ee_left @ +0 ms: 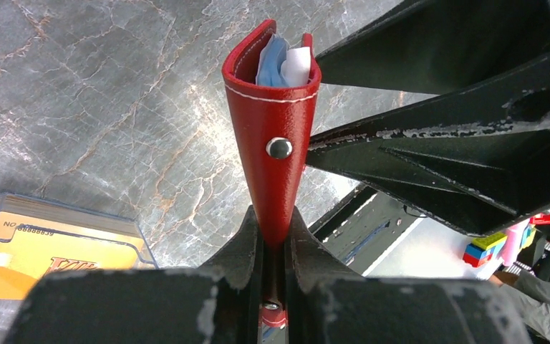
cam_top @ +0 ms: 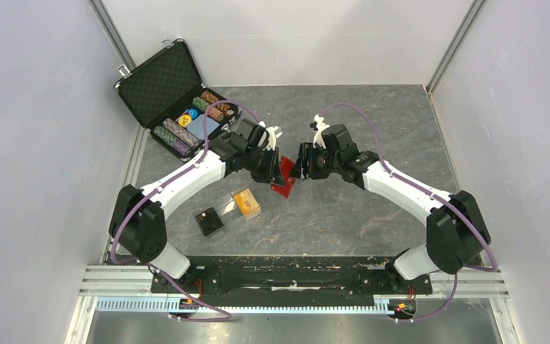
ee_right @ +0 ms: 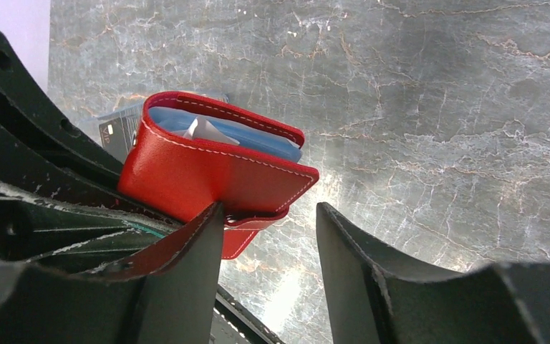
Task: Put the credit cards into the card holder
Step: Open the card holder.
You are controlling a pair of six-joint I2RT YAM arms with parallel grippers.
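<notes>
An open chip case sits far left on the counter. Nearer me are a small black box and orange credit cards. My left end effector is clamped on the red card holder, held above the counter. A pale blue card shows inside it, and its snap stud faces out. My right end effector crowds alongside, jaws parted and gripping nothing.

White left arm and right arm, black joints, 2 purple cables, scuffed black jaws.
</notes>
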